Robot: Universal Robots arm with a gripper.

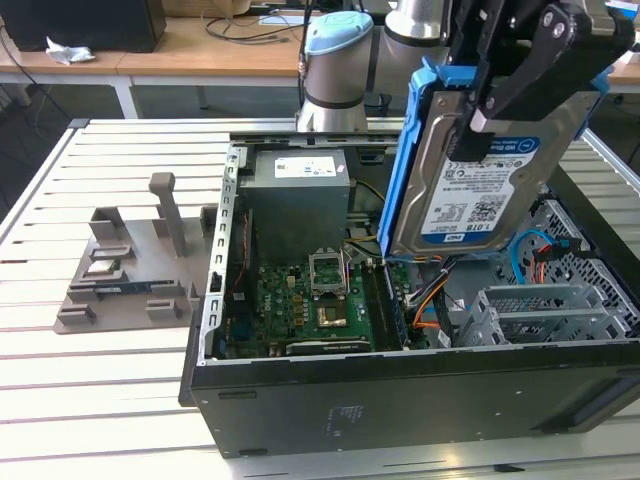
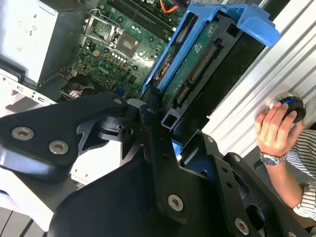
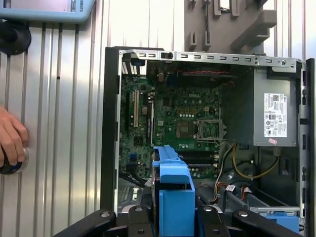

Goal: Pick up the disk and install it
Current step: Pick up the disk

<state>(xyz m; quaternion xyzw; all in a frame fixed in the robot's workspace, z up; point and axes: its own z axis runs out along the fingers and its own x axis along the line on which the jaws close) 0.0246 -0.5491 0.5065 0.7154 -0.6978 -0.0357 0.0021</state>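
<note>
The disk [image 1: 480,190], a silver hard drive with a white-and-blue label and blue side rails, hangs tilted in the air above the open computer case [image 1: 400,385]. My gripper [image 1: 487,105] is shut on its upper end with black fingers. In the second wrist view the disk [image 2: 197,64] shows edge-on, its green board and connector facing out, clamped by the gripper [image 2: 163,126]. In the first wrist view its blue rail [image 3: 175,192] sticks out from the gripper [image 3: 173,222] over the motherboard [image 3: 182,123].
The case lies open on a white slatted table [image 1: 100,370], with a grey power-supply box [image 1: 298,190] and metal drive bays [image 1: 545,310] inside. A grey parts fixture [image 1: 130,270] stands on the exterior view's left. A person's hand [image 2: 274,131] rests on a button beside the case.
</note>
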